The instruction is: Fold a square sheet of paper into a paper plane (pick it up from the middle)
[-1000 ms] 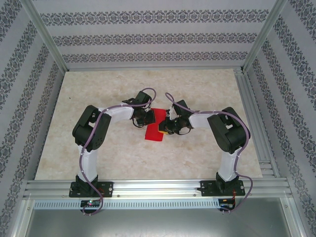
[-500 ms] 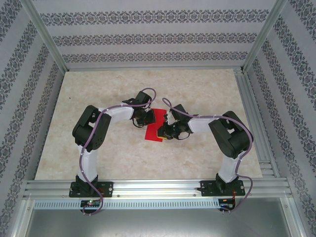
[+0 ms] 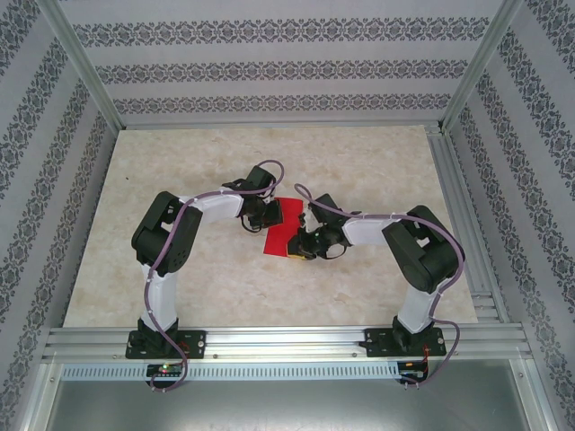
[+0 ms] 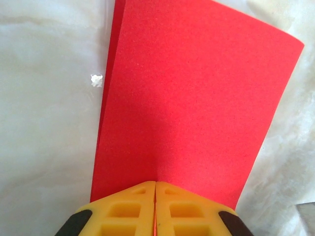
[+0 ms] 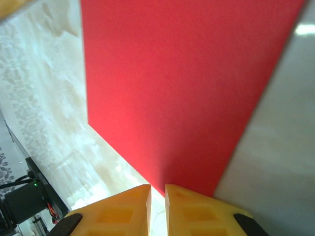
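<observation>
Folded red paper [image 4: 197, 98], left tool [image 4: 155, 183] pinching edge

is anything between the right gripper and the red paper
Nothing visible does. The right gripper sits tip-first at the edge of the red paper, with bare table beside it. The left gripper is shut on another edge, clear of that approach.

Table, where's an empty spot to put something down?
The table is bare along the far strip under the back wall, on the wide patch outside the left arm, and in the near middle between it and the right arm. The centre is crowded: the left gripper and right gripper meet at the red paper.
</observation>
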